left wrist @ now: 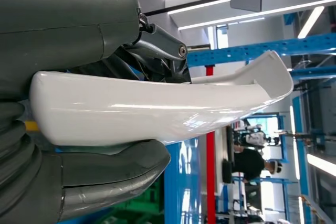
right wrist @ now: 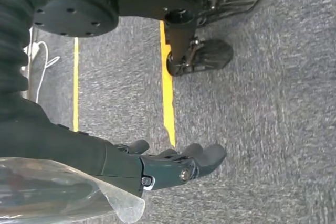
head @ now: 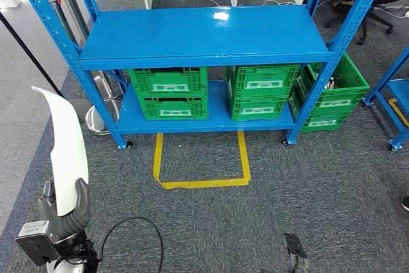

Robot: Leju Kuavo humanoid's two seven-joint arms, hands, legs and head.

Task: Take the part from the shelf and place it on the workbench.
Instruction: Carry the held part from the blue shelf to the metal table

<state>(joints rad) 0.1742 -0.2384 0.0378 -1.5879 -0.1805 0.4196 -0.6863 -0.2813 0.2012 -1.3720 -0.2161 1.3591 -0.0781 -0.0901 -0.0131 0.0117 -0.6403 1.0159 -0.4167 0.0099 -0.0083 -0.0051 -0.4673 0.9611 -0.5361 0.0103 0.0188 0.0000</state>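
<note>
Head view: the left hand [head: 72,212] grasps a white curved part [head: 65,151], held upright above the grey carpet, well apart from the blue shelf [head: 202,36] with its green crates [head: 169,93].

Left wrist view: thumb and fingers [left wrist: 158,43] clamp the part.

Right wrist view: the right hand [right wrist: 174,163] hangs over the carpet, fingers extended, holding nothing.

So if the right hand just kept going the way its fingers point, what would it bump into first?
Probably the carpet. The right hand hangs open with nothing in it, its fingers stretched out over the grey floor near a yellow line. Nothing else shows ahead of them, though depth is hard to judge.
</note>
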